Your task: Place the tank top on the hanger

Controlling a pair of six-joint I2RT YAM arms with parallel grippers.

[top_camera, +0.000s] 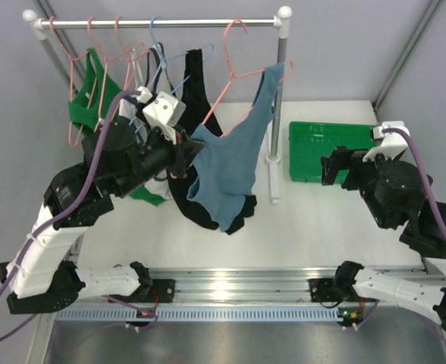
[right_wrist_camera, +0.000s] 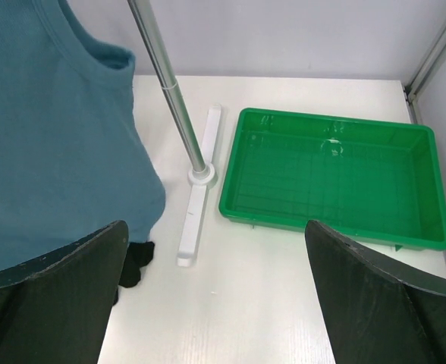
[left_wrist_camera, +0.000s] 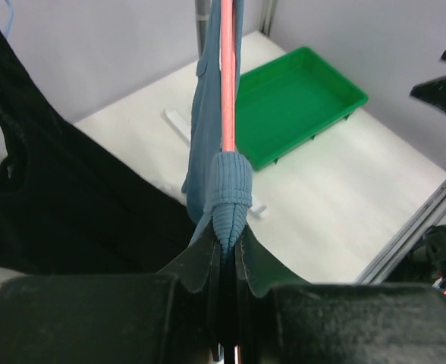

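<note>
Left fingers (left_wrist_camera: 196,265) clenched on tank top (left_wrist_camera: 230,189) strap over hanger (left_wrist_camera: 227,76) wire, lower centre, pinning strap there; right fingers (right_wrist_camera: 375,303) released, idle above table (right_wrist_camera: 284,288).

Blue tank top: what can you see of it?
The tank top is soft dusty blue-teal fabric with wide straps. It hangs slanted on the salmon-pink hanger: one strap high by the rack post, the other bunched around the wire, pinched in the shut left end effector. It drapes before the black top.
</note>
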